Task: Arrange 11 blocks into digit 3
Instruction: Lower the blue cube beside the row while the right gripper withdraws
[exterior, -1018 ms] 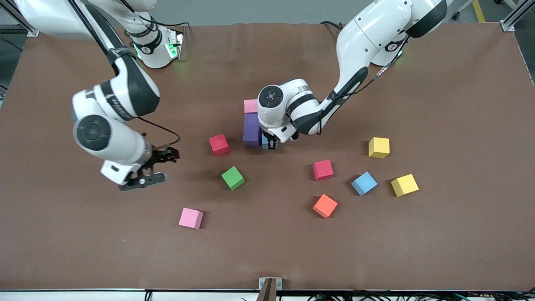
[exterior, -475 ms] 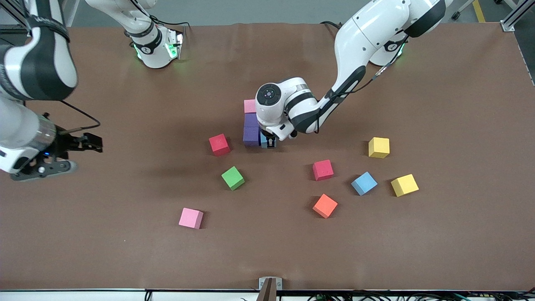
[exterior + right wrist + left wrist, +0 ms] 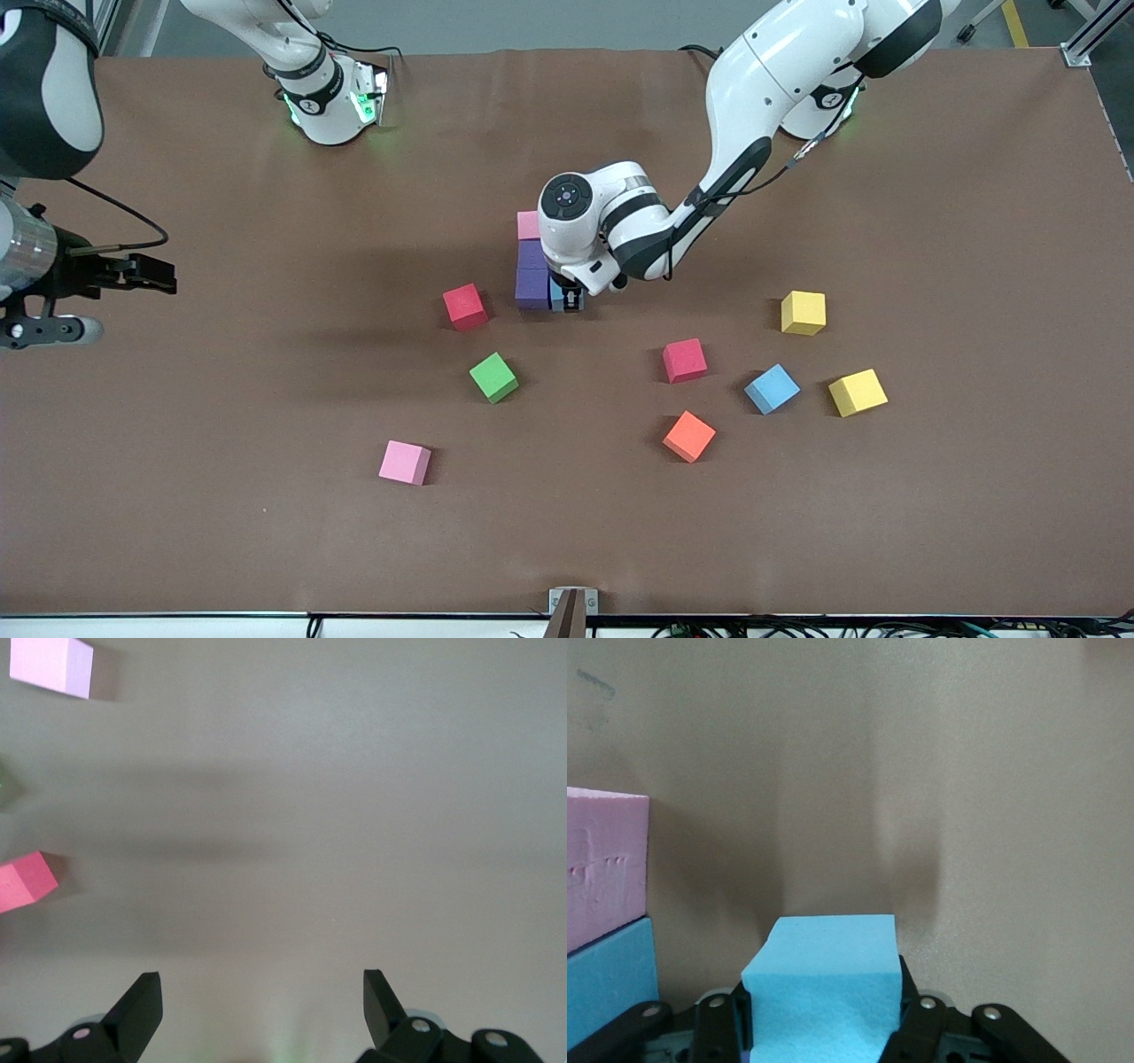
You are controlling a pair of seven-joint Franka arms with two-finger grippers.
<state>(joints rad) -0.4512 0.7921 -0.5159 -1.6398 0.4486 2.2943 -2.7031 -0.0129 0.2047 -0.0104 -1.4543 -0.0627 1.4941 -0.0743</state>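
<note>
While the light blue cube (image 3: 824, 988) sits clamped between the closed fingers of the left pincer (image 3: 568, 301), what matters is how it lies against the started figure: in the front view it shows low over the surface (image 3: 930, 532), just beside the purple cubes (image 3: 532, 276), on the side toward the left arm's end of the surface. Those two purple cubes and a pink cube (image 3: 530, 224) form a short column running away from the front camera, the pink one farthest. From the left wrist view another light blue cube (image 3: 607, 988) and a pink face (image 3: 602, 868) appear close alongside the held cube, with a narrow gap between; whether the held cube already touches the surface I cannot tell. My judgement is that the coming move is a short lowering and release, keeping the cube's faces parallel to its neighbours.

Loose cubes lie nearer the front camera: red (image 3: 465, 307), green (image 3: 493, 377), pink (image 3: 405, 462), red (image 3: 685, 360), orange (image 3: 689, 436), light blue (image 3: 772, 388). Two yellow cubes (image 3: 803, 312) stay aside.

At the right arm's end, the right pincer (image 3: 66, 301) is still moving up and away, fingers spread wide and holding nothing.
</note>
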